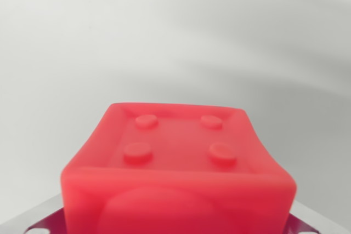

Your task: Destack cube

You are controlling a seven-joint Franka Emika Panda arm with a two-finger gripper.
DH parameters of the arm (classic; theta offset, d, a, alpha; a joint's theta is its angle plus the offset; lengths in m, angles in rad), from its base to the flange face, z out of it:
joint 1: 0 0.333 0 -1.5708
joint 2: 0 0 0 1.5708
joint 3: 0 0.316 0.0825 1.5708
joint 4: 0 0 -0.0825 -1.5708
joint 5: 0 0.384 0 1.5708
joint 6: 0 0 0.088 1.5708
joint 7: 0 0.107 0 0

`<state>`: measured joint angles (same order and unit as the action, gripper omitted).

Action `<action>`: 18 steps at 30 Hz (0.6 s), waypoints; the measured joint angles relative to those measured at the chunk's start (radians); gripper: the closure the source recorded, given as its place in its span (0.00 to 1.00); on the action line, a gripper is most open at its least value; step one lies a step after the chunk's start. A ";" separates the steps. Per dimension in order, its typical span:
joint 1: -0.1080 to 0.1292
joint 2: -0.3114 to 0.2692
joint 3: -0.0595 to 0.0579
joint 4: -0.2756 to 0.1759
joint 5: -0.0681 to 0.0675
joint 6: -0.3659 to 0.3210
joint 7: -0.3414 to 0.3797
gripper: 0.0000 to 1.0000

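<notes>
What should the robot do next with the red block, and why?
Probably lift a little, straight up. The red cube fills the bottom of the wrist view, very close to the camera, its four studs facing up. That suggests it may be held, though the end effector's fingers are only partly in view, so that is only a guess.

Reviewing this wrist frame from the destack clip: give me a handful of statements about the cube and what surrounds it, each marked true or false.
1. The cube is red. True.
2. Its upper face carries six raised studs. False: four round studs show, set in a square.
3. The cube fills the lower middle of the wrist view. True.
4. A second, blue cube sits plainly beside it. False: no other cube shows; only pale, blurred surface lies behind it.
5. The fingers are clearly seen clamped on the cube's sides. False: only slivers of metal show at the lower corners, and their grip cannot be judged.
</notes>
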<state>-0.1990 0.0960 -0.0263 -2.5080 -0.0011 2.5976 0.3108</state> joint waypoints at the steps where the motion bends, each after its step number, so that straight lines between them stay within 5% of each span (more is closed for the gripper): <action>1: -0.001 -0.001 -0.001 -0.001 0.000 0.000 -0.002 1.00; 18: -0.037 -0.010 -0.028 -0.011 0.004 0.002 -0.063 1.00</action>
<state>-0.2360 0.0863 -0.0547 -2.5188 0.0031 2.5993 0.2481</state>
